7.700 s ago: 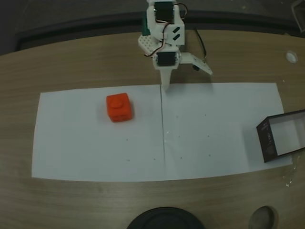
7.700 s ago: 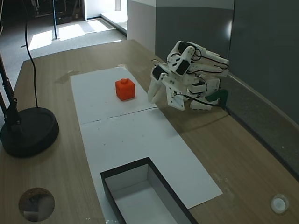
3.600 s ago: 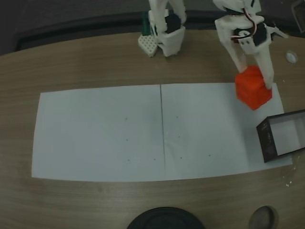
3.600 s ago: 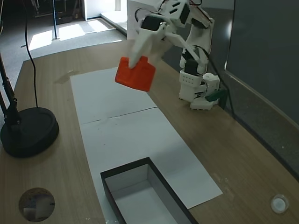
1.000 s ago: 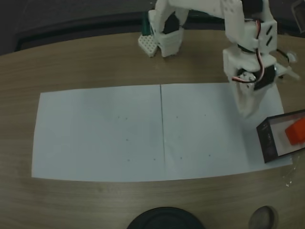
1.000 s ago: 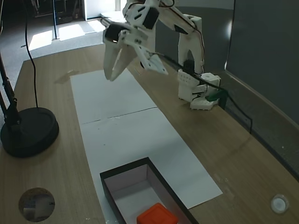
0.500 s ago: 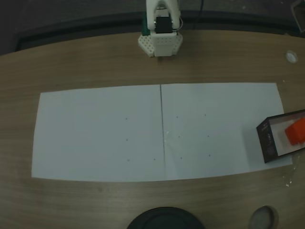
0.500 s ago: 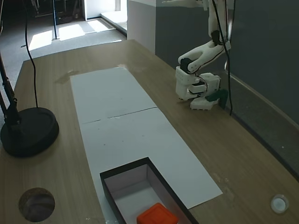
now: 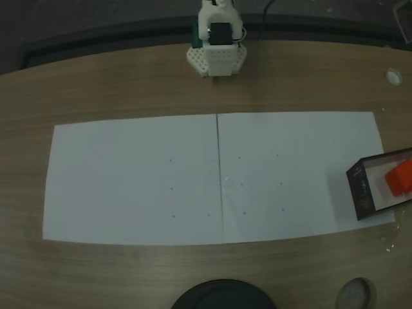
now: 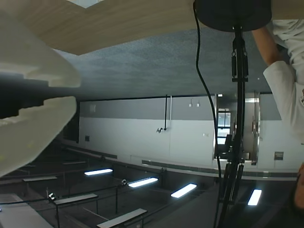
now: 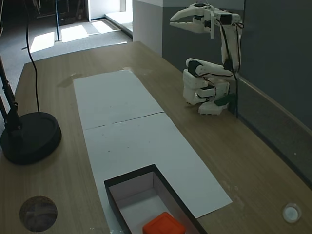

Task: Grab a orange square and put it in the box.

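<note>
The orange square (image 9: 400, 178) lies inside the box (image 9: 359, 190) at the right edge of a fixed view. In the other fixed view the orange square (image 11: 164, 224) rests on the pale floor of the box (image 11: 130, 179) near the bottom edge. My gripper (image 11: 172, 21) is raised high above the arm's base (image 11: 204, 90), far from the box, its fingertips together and nothing held. The white fingers (image 10: 33, 66) fill the left side of the wrist view, pointing into the room.
Two white paper sheets (image 9: 135, 177) cover the wooden table. A black lamp base (image 11: 27, 136) stands at the near table edge, its pole and cable (image 10: 237, 95) visible from the wrist. A person's sleeve (image 10: 285, 80) is beside the lamp. A small white cap (image 9: 393, 76) lies far right.
Since a second ago the arm has stayed away from the box, back over its base, and the jaws have stayed together. The orange square has stayed in the box.
</note>
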